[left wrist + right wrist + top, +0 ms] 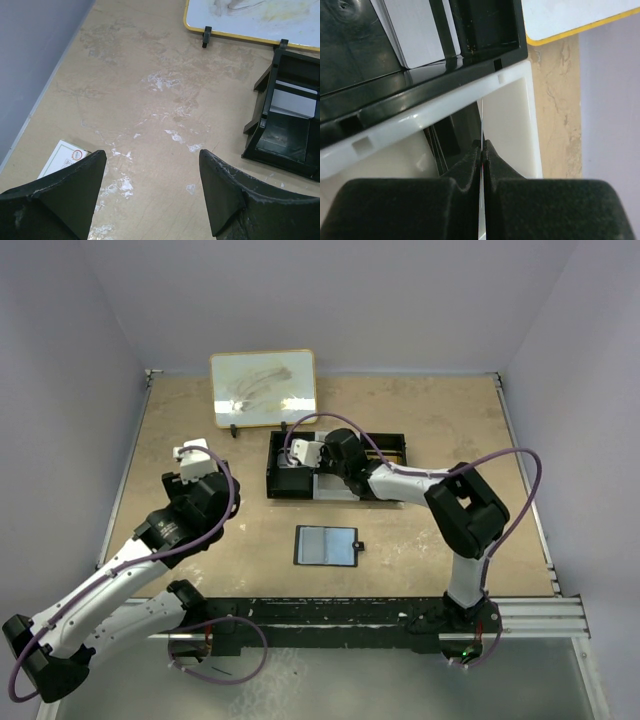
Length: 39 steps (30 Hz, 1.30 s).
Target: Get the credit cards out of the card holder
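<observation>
Right claw (482, 146) pinching thin credit card (481, 120) edge-on over tray (512, 115), left claw (152, 156) spread above surface (150, 75), card holder (327, 545) lying open flat near tray, apart from both claws

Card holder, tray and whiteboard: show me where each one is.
card holder (326, 545), top view, shiny inside panel.
tray (282, 135), left wrist view, black compartment floor.
whiteboard (263, 388), top view, middle of its surface.
</observation>
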Tool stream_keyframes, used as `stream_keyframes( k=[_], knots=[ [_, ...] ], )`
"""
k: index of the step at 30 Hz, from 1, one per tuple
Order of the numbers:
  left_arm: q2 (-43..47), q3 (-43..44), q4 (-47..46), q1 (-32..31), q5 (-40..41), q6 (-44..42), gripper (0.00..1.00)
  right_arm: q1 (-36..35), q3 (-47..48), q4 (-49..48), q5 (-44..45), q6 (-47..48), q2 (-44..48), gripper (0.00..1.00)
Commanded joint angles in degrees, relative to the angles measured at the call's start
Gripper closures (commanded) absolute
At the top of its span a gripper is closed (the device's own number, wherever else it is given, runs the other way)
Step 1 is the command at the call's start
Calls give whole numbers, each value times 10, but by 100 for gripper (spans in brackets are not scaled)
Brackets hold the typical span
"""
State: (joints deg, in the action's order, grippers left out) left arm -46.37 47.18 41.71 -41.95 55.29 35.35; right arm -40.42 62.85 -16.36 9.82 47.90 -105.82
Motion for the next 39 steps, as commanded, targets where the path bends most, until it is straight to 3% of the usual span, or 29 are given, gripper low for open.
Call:
stream_keyframes(
  k=[1,11,12,15,16,31,36,39],
  knots=[
    [-1,18,-8,4,5,-3,27,5,41,-11,16,45,-23,100],
    [-12,16,-13,6,-5,-10,28,17,50,6,8,82,-57,89],
    [-13,17,-14,8,-6,-11,28,17,47,9,2,82,-53,84],
    [-13,16,-15,8,-7,-12,28,17,45,22,-11,71,-37,58],
    [-13,16,-15,8,-8,-12,28,18,46,28,-12,68,-31,55],
    [-24,16,-13,9,-16,-12,28,18,-6,11,-55,-50,124,46],
    [-23,16,-12,10,-14,-10,28,18,-53,-23,-90,-268,246,45],
    [-23,16,-10,10,-17,-8,28,17,-106,-32,-92,-574,301,41]
  ],
)
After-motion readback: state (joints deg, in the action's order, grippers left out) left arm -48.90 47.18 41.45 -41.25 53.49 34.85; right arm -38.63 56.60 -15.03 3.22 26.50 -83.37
